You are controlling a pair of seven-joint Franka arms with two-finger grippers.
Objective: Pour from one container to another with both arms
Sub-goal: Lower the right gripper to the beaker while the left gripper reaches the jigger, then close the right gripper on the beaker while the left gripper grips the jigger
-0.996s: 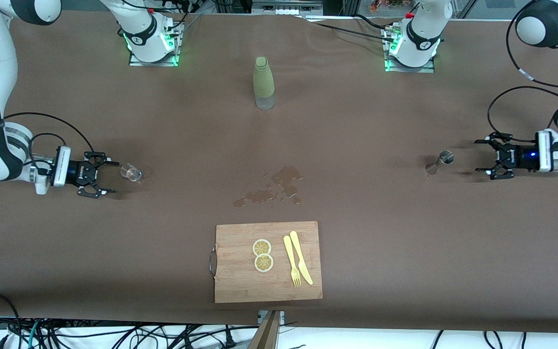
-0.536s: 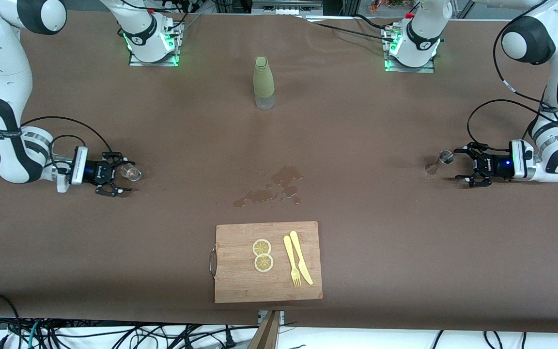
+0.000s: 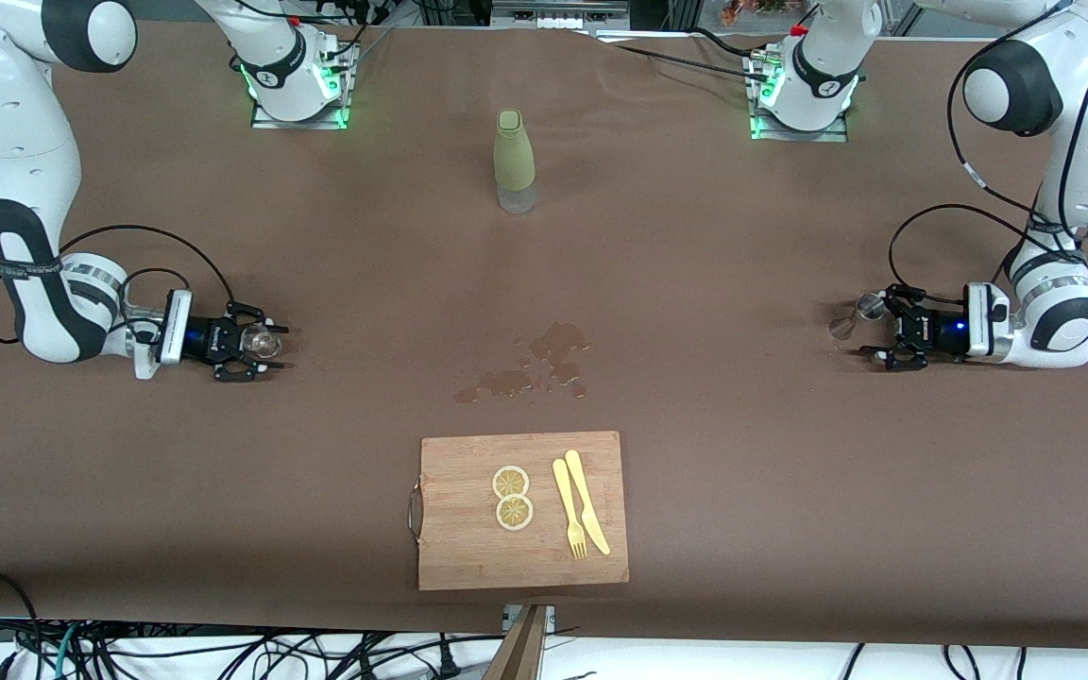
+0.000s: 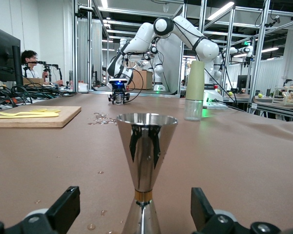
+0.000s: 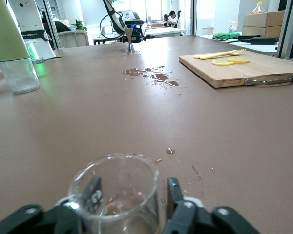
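Front camera high, faces robots; wrist cameras low, facing inward — share spill (image 3: 530, 370).

The metal jigger (image 4: 145, 165) loses its foot below the left wrist view's edge, and the left claw (image 4: 136, 214) shows only two fingers (image 4: 63, 207) rising from that edge. The small glass (image 5: 115, 195) is cut off the same way in the right wrist view, hiding its base. From the front, the liquid inside the glass (image 3: 261, 340) is too small to tell.

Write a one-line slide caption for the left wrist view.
Left gripper open around a steel jigger on the brown table.
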